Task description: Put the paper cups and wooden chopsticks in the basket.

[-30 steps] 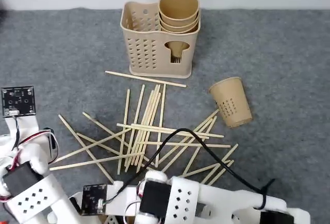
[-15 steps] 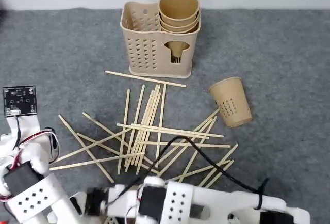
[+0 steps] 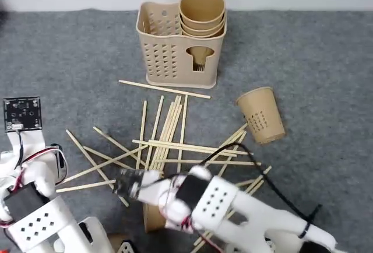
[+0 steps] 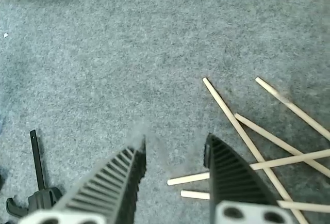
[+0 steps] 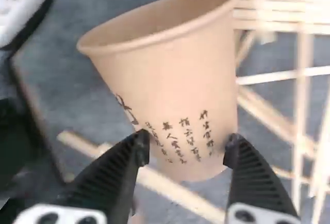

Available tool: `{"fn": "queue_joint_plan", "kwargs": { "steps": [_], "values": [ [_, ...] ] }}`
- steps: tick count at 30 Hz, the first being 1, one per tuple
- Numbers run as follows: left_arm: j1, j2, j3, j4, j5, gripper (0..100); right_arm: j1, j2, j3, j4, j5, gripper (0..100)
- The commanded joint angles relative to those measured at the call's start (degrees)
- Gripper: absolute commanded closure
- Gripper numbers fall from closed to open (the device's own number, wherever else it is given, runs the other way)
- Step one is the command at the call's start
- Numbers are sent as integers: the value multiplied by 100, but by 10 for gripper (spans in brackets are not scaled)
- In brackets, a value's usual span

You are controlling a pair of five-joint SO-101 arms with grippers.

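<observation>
Brown printed paper cup (image 5: 170,95), pinched near its narrow base by the right gripper (image 5: 186,144) above scattered pale wooden chopsticks (image 3: 166,142) and well apart from the beige perforated basket (image 3: 169,55), could slide off that tapered hold in transit; the left gripper (image 4: 175,146) hangs with fingers apart.

Right claw (image 5: 186,137) clamped; left claw (image 4: 175,140) gaping (held higher).

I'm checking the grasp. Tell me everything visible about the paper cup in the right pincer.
The paper cup is plain brown paper with a rolled rim and dark print down its side. It looks undented. The right pincer clamps it near the base, one finger on each side, its open mouth pointing away from the wrist. Wooden chopsticks lie beyond it.
</observation>
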Motion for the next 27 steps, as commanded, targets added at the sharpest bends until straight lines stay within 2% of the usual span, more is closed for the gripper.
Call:
{"fn": "queue_joint_plan", "kwargs": {
  "steps": [1,4,7,12,14,19,21,23,27],
  "values": [
    [9,-79,-22,26,62,823,1068,40,264,-497,897,765],
    [9,-79,-22,26,62,823,1780,40,352,-699,1530,765],
    [18,-79,-22,26,62,823,2185,22,352,-708,1829,765],
    [44,-79,-22,44,141,823,1903,-180,141,-356,1767,765],
    [132,-79,-57,149,624,823,1569,-391,-149,22,1407,765],
    [1169,-88,-119,237,2418,822,215,-769,-1380,1015,193,765],
    [1679,-79,-295,255,3112,822,-48,-725,-1960,1130,-44,765],
    [2233,-79,-426,352,3596,822,-4,-567,-2453,1174,0,765],
    [3332,-53,-497,1380,3640,822,567,-259,-3112,1191,53,765]
  ]
}}
